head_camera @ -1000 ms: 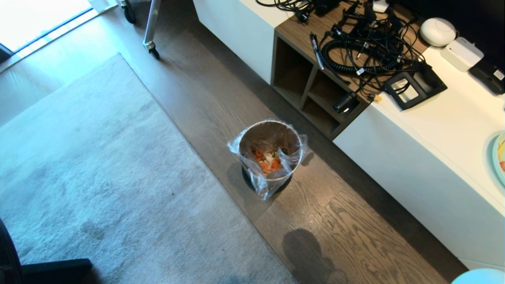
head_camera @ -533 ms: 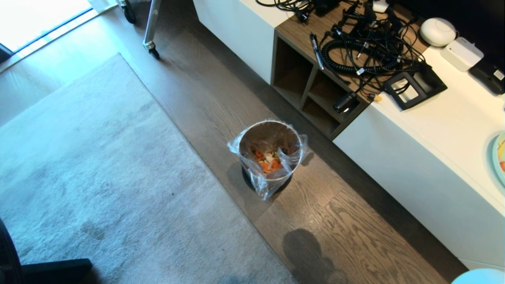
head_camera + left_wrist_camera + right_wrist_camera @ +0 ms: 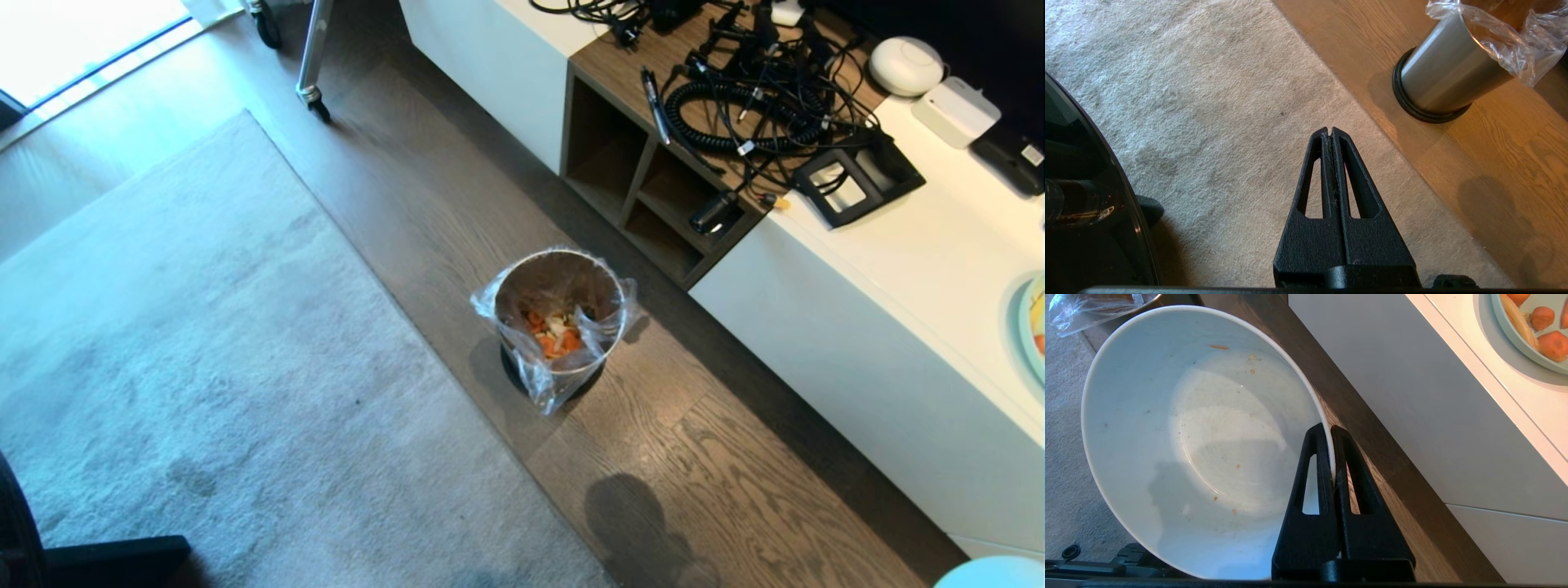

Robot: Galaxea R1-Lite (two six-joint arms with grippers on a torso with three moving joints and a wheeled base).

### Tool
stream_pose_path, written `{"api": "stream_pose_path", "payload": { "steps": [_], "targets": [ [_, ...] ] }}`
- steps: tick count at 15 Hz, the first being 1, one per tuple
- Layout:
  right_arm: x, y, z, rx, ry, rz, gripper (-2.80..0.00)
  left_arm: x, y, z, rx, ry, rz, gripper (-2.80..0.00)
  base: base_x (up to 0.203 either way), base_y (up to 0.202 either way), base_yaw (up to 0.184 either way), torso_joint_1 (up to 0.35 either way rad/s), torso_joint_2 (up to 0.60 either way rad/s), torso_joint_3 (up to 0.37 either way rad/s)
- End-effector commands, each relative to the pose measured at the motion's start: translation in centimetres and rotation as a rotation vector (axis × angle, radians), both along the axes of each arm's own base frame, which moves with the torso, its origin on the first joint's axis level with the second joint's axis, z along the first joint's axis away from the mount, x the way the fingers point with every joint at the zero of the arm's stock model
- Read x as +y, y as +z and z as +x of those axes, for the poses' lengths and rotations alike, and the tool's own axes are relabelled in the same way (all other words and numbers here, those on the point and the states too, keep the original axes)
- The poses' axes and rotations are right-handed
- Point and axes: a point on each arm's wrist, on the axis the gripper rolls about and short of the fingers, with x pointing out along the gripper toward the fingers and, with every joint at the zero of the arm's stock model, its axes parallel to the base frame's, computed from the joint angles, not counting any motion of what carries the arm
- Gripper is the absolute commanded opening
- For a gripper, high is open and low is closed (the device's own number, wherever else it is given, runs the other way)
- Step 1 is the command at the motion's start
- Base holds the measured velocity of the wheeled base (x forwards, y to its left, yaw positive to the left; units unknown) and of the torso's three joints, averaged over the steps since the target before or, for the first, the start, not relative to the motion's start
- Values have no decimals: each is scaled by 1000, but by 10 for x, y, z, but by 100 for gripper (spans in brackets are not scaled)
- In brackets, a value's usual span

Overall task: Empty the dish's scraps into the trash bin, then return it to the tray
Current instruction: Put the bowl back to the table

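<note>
The steel trash bin with its clear bag liner stands on the wood floor; orange and pale scraps lie at its bottom. Its steel side also shows as the trash bin in the left wrist view. My right gripper is shut on the rim of the white dish, which holds only a few tiny crumbs. A sliver of the dish shows at the bottom right corner of the head view. My left gripper hangs shut and empty over the carpet. The tray is partly in view.
A white cabinet runs along the right, with open wooden cubbies and a tangle of cables on top. A light blue-green plate with carrot pieces sits on the cabinet top. A grey carpet covers the floor on the left.
</note>
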Motion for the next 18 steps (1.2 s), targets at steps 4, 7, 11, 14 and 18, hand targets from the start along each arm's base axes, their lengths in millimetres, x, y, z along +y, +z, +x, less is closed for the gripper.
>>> {"api": "stream_pose_path", "payload": {
  "steps": [4, 7, 11, 14, 18],
  "targets": [
    [0, 0, 0, 1, 1, -1, -280, 0, 0, 0, -1, 0, -1, -280, 0, 0, 0, 2, 3, 91],
    [0, 0, 0, 1, 1, -1, -280, 0, 0, 0, -1, 0, -1, -280, 0, 0, 0, 0, 4, 192],
    [0, 0, 0, 1, 1, -1, -280, 0, 0, 0, -1, 0, -1, -280, 0, 0, 0, 4, 2, 204],
    [0, 0, 0, 1, 1, -1, -280, 0, 0, 0, -1, 0, -1, -280, 0, 0, 0, 0, 1, 200],
    [0, 0, 0, 1, 1, -1, -280, 0, 0, 0, -1, 0, -1, -280, 0, 0, 0, 2, 2, 199]
  ]
}}
